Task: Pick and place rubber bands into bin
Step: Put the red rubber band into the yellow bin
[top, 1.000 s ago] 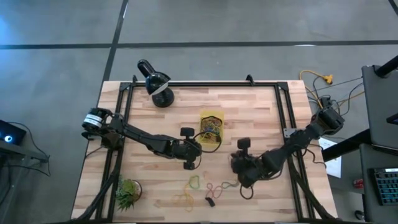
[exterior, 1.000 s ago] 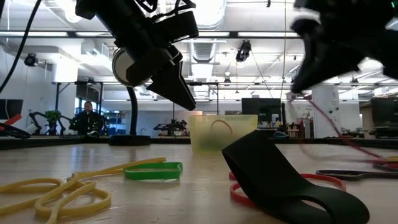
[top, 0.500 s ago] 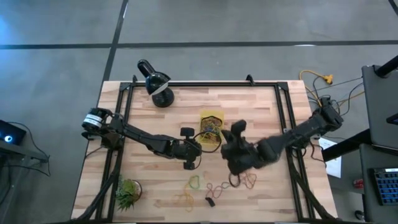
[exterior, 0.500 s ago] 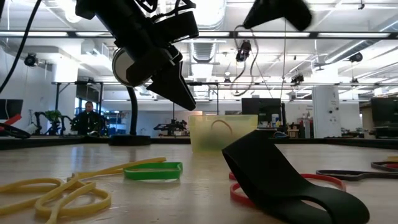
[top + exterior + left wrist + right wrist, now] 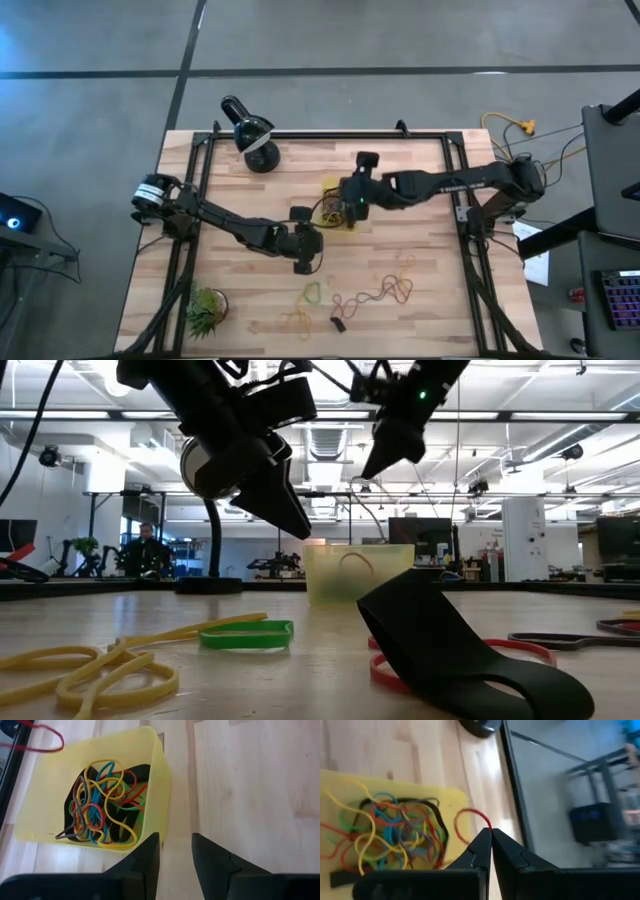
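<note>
The yellow bin [image 5: 340, 190] stands mid-table with several tangled rubber bands [image 5: 100, 805] inside. My right gripper [image 5: 491, 836] hangs above the bin [image 5: 395, 790], shut on a red rubber band [image 5: 470, 813]. The red band also shows in the left wrist view [image 5: 47, 735], over the bin's far corner. My left gripper [image 5: 176, 851] is open and empty, above the table just near of the bin [image 5: 155, 780]. Loose bands lie flat on the table toward its near edge: green [image 5: 313, 293], red [image 5: 350, 302], orange [image 5: 400, 290], yellow [image 5: 295, 320], black [image 5: 338, 322]. My right gripper pinches a short stretch of the red band [image 5: 488, 825] between its two fingertips. The fingers come from above, slanting down. The band is lifted clear, and its loop curls out beyond the fingertips over the bin's corner.
A black domed lamp [image 5: 250, 132] stands at the far left. A small spiky green plant [image 5: 205, 310] sits at the near left corner. Black frame rails [image 5: 455, 190] run along the table's sides. In the low view, a wide black band [image 5: 450, 650] lies close to the camera.
My right gripper has risen from the loose bands at the near right. It has swung toward the table's far edge and left to above the bin, carrying the red band lifted clear of the table.
</note>
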